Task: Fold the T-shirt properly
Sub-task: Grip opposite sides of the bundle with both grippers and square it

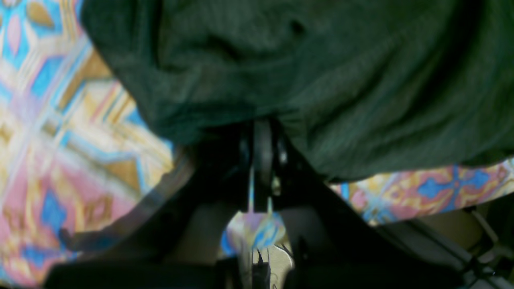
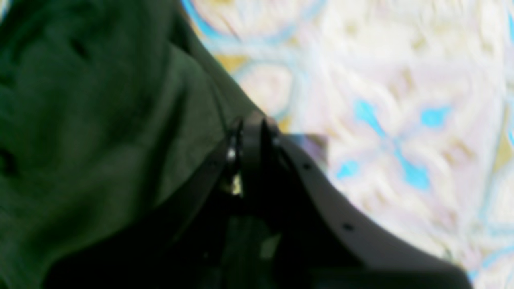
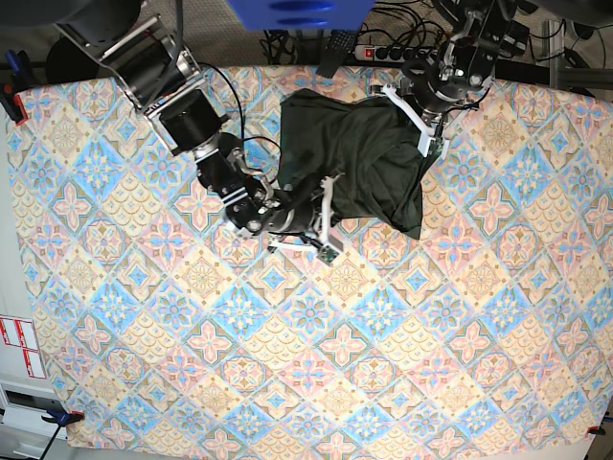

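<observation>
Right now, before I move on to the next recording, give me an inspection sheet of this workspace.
Surface: table under a patterned cloth of pink, blue and tan tiles.
Job's things: T-shirt, dark green, bunched near the far edge, not yet folded flat.
Clutter: nothing seen.
Grippers: left gripper shut on the T-shirt's edge; right gripper shut on the T-shirt's edge.
Cables: black cables and a power strip beyond the far edge.
Surroundings: red-and-white labels at the side; clamps at the corners.

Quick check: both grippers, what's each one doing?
Left gripper: shut on the T-shirt edge.
Right gripper: shut on the T-shirt edge.
</observation>
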